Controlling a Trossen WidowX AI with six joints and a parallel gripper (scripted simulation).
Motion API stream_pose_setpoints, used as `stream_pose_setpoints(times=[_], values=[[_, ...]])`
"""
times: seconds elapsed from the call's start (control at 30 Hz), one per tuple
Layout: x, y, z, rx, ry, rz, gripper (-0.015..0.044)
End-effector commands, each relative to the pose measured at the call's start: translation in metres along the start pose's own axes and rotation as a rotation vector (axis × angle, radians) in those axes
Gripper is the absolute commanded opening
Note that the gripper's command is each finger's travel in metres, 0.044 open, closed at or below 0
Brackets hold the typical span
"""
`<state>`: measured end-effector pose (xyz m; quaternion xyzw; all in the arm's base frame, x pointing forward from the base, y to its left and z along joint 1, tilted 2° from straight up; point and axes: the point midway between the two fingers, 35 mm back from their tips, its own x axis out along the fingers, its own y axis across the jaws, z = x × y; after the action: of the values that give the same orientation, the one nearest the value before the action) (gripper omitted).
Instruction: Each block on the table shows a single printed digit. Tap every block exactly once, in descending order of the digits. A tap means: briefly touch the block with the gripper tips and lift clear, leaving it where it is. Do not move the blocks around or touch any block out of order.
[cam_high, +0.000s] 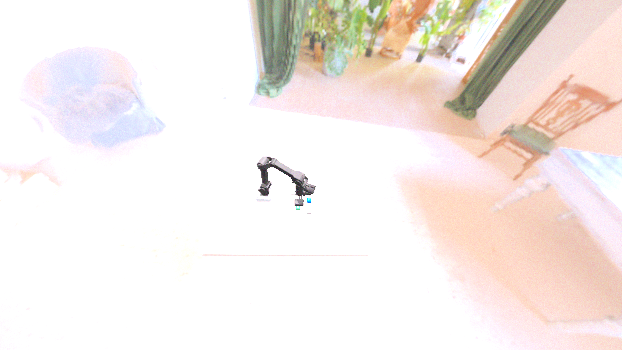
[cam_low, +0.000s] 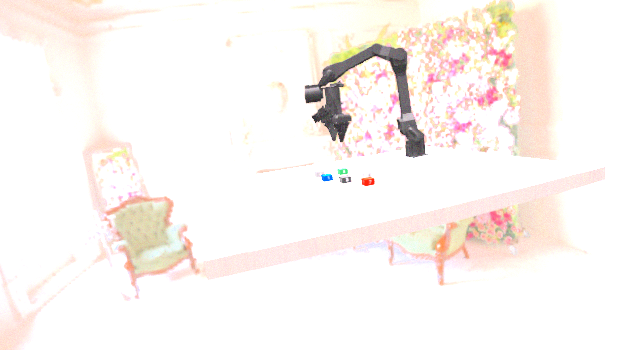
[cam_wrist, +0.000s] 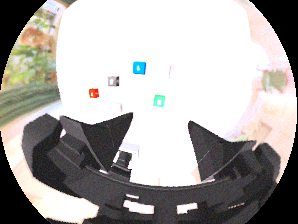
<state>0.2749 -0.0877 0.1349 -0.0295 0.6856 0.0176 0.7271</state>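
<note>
My gripper (cam_low: 338, 140) (cam_wrist: 161, 119) is open and empty, pointing down high above the blocks. A blue block (cam_high: 309, 200) (cam_low: 327, 177) (cam_wrist: 139, 68), a green block (cam_high: 298, 208) (cam_low: 342, 171) (cam_wrist: 159, 101), a red block (cam_low: 368, 181) (cam_wrist: 94, 93) and a grey block (cam_low: 345, 179) (cam_wrist: 114, 81) stand apart on the table. A whitish block (cam_low: 319, 174) (cam_wrist: 172, 71) is faint beside the blue one. Another pale shape (cam_wrist: 118, 106) shows near the left finger in the wrist view. The red and grey blocks are not visible in the top view. The digits are too small to read.
The arm's base stands on the white table (cam_low: 280, 215), behind and right of the blocks in the exterior view. The table's front edge (cam_low: 400, 223) runs across that view. Armchairs stand beyond and below the table.
</note>
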Motion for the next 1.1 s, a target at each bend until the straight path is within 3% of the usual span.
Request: stream_pose_setpoints(times=[0.0, 0.23, 0.6, 1.07], values=[[0.001, 0.0, -0.001, -0.004, 0.005, -0.002, 0.04], [0.0, 0.009, -0.002, -0.004, 0.005, -0.001, 0.04], [0.0, 0.129, -0.053, -0.004, 0.01, 0.011, 0.04], [0.0, 0.131, -0.054, -0.004, 0.01, 0.011, 0.04]])
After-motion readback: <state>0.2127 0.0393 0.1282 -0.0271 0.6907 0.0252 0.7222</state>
